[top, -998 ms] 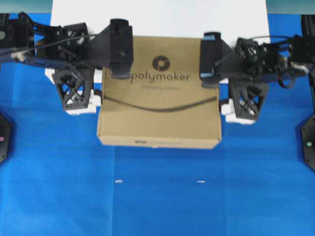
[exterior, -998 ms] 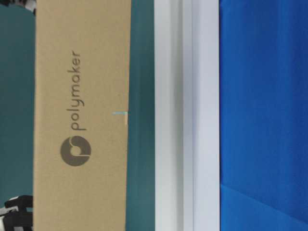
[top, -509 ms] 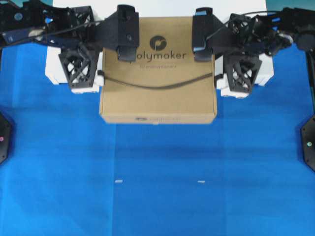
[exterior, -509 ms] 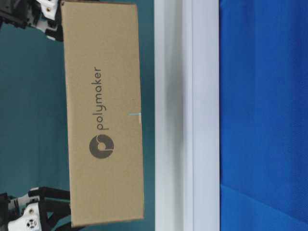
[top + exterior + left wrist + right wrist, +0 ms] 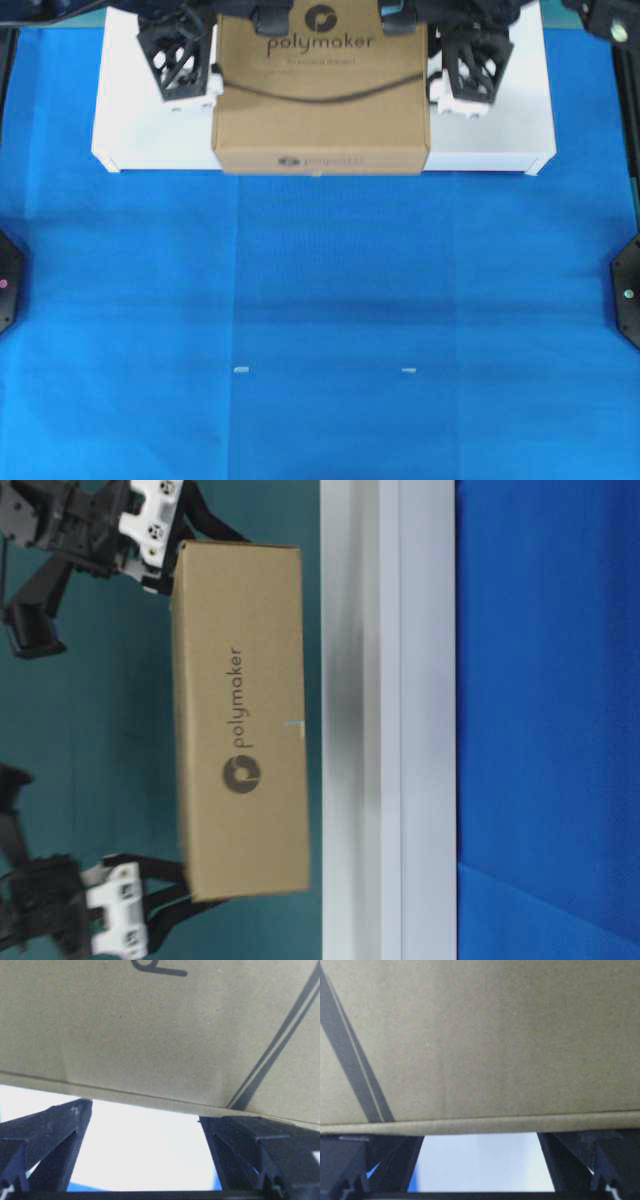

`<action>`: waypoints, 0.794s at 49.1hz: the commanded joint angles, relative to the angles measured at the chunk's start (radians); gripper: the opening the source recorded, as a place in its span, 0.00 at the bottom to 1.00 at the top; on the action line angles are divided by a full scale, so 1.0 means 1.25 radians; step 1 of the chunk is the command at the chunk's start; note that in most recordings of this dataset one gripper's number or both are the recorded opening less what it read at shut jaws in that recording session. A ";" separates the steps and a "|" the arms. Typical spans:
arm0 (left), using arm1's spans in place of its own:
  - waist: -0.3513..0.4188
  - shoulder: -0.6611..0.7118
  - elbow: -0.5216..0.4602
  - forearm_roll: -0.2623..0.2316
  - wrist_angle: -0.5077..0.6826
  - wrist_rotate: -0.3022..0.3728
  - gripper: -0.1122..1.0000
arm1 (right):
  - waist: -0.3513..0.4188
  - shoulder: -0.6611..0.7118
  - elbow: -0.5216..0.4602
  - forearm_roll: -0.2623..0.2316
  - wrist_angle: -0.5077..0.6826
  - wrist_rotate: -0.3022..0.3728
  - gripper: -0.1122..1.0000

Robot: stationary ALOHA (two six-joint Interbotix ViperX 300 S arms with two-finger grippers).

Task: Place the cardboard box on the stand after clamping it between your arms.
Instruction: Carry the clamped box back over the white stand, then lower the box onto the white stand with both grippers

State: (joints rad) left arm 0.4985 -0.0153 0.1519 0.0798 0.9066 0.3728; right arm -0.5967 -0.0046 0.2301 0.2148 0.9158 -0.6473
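Observation:
The brown cardboard box (image 5: 320,100) with the polymaker logo is clamped between my two arms over the white stand (image 5: 130,135). The left gripper (image 5: 205,70) presses the box's left side and the right gripper (image 5: 437,70) its right side. Both are open, with nothing between their fingers. In the table-level view a thin gap separates the box (image 5: 240,720) from the stand (image 5: 400,720). The left gripper (image 5: 150,910) and right gripper (image 5: 165,545) flank it. Each wrist view has the box (image 5: 150,1025) (image 5: 485,1035) filling the top, with black fingers (image 5: 50,1130) (image 5: 580,1155) against its edge.
A blue cloth (image 5: 320,330) covers the table in front of the stand, with two small white marks (image 5: 240,369) on it. Black arm bases (image 5: 627,290) sit at the left and right edges. The stand reaches well beyond the box on both sides.
Both arms have carried the clamped box away from the table's front and over the stand. In the table-level view it has come closer to the stand's top.

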 commanded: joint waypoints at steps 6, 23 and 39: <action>0.001 0.038 -0.128 -0.020 -0.155 -0.005 0.85 | -0.007 0.047 -0.135 0.110 -0.012 -0.040 0.98; 0.018 0.076 -0.166 -0.021 -0.150 0.007 0.85 | -0.055 0.082 -0.126 0.119 -0.011 -0.094 0.98; 0.025 0.087 -0.133 -0.020 -0.174 0.011 0.85 | -0.065 0.119 -0.082 0.119 -0.056 -0.119 0.98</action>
State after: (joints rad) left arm 0.5783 0.1043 0.0583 0.0798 0.8514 0.4034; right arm -0.7225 0.1396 0.1687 0.2730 0.9373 -0.7961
